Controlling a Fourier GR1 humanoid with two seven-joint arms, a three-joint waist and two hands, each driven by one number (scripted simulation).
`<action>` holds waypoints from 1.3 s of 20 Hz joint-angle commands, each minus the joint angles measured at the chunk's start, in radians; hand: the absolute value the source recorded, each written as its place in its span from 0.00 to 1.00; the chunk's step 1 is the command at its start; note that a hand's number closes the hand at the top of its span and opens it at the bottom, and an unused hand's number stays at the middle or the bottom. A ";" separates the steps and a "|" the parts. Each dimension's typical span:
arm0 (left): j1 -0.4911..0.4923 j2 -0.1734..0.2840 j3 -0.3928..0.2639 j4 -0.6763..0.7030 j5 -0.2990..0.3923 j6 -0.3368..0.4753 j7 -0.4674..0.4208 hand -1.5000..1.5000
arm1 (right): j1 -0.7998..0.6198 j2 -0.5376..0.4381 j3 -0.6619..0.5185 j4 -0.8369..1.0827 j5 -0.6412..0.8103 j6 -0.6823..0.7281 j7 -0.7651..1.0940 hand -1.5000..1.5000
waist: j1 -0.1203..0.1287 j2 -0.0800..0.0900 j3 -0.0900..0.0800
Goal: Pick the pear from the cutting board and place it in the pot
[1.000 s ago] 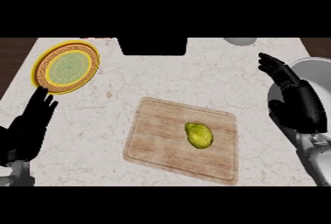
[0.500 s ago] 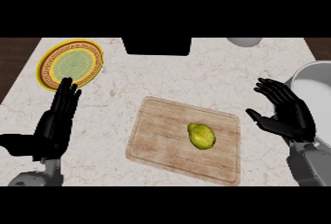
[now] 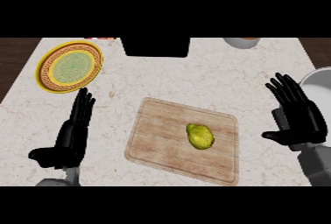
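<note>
The pear is lying untouched on the cutting board; the left hand and right hand are being held spread open.

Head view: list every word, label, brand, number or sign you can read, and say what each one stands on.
None: no readable text shows in this view.
Plate: a yellow rim with a patterned ring round a green middle, ornament only, no letters.
Cutting board: bare wood grain, no mark.
Pear: no sticker.
Pot: plain pale wall at the right edge, no label.
Dark box at the counter's far edge: blank.
</note>
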 commanded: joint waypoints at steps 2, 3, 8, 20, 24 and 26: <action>-0.014 -0.032 -0.011 0.059 -0.026 0.011 -0.045 0.50 | -0.033 -0.085 0.095 0.025 0.126 0.060 0.083 0.00 | -0.008 0.011 0.017; -0.025 0.004 0.013 0.005 0.003 -0.008 0.014 0.50 | -0.014 -0.144 0.124 0.010 0.153 0.145 0.075 0.00 | -0.005 0.009 0.018; -0.013 0.011 0.018 -0.009 0.003 -0.018 0.010 0.50 | -0.122 -0.156 0.254 -0.062 0.253 0.167 0.256 0.00 | 0.000 0.007 0.017; -0.040 -0.029 0.049 0.006 -0.031 -0.032 0.037 0.50 | -0.099 0.004 0.291 -0.044 0.421 0.215 0.356 0.00 | -0.013 0.008 0.018; 0.006 -0.037 0.040 -0.021 -0.044 -0.033 0.019 0.50 | -0.122 0.034 0.323 -0.053 0.478 0.217 0.446 0.00 | -0.012 0.007 0.018; -0.063 -0.063 0.046 0.043 -0.078 -0.015 0.027 0.50 | -0.154 0.047 0.288 0.063 0.530 0.259 0.357 0.00 | -0.011 0.009 0.019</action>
